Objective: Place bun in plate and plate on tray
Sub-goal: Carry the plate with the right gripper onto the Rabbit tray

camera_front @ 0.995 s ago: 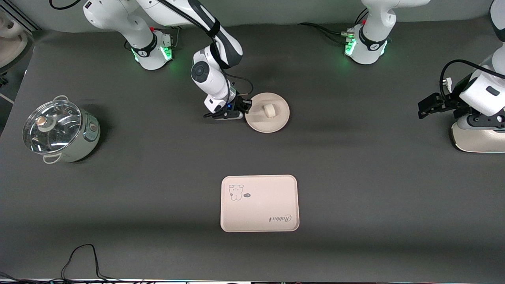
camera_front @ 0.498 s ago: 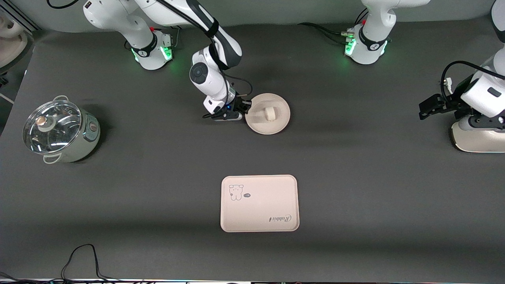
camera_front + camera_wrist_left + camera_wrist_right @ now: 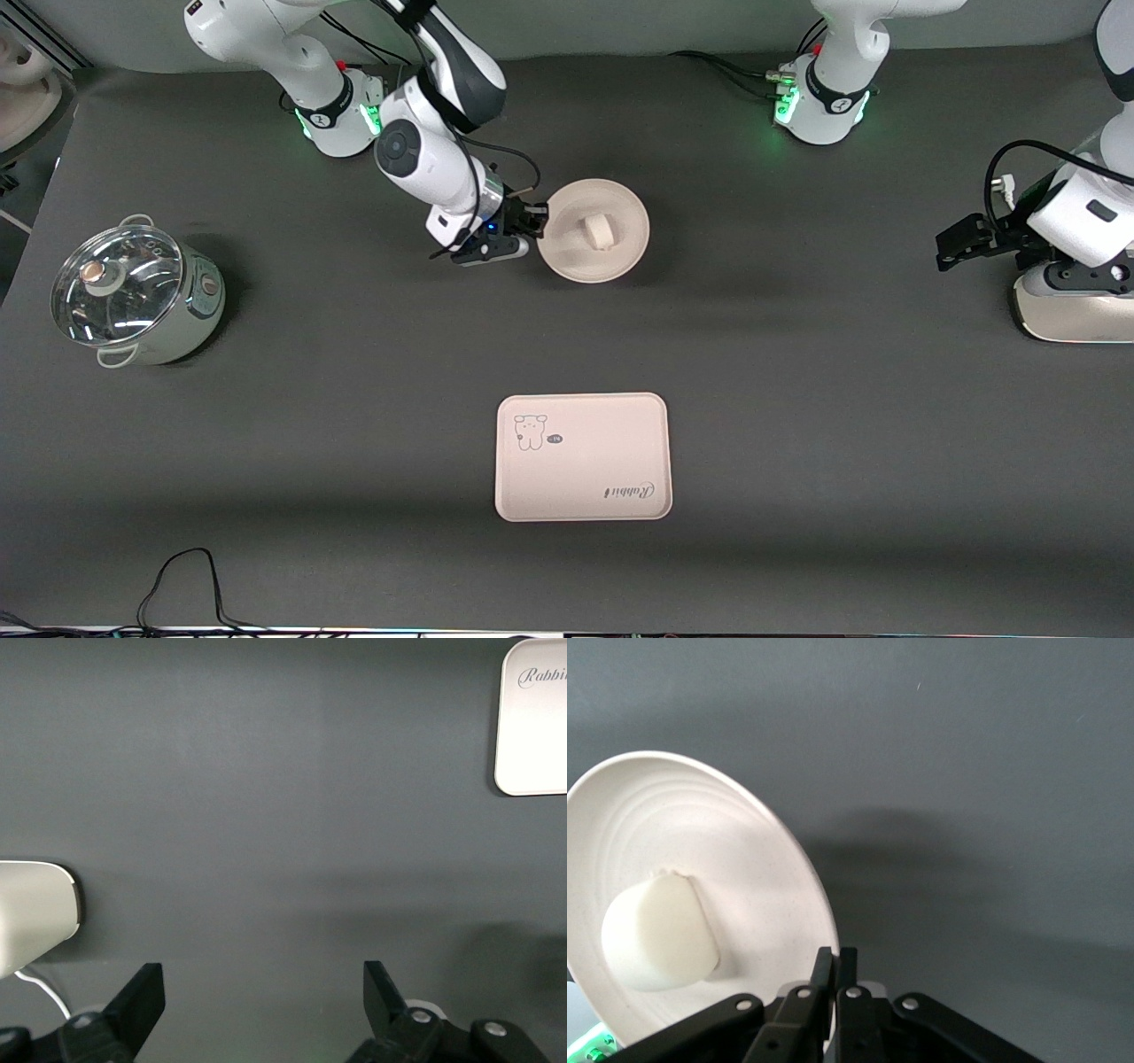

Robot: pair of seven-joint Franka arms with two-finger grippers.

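You had one bun [image 3: 599, 232] on one plate [image 3: 620, 257] pinched by the right gripper [image 3: 534, 223]; one tray [image 3: 582, 456], dark table [image 3: 797, 399]; left gripper [image 3: 952, 241] spread, waiting.

Buns: one bun [image 3: 598, 232] [image 3: 658, 933]
Plates: one plate [image 3: 625, 252] [image 3: 766, 868]
Trays: just the one tray [image 3: 582, 456] [image 3: 536, 735]
Pots: one pot [image 3: 133, 292], glass lid on
Arms: two
Grippers: two, the left gripper [image 3: 955, 241] [image 3: 261, 992] and the right gripper [image 3: 534, 219] [image 3: 834, 970]

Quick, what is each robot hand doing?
Left hand: open, holding nothing.
Right hand: shut on the plate rim, bun on it.
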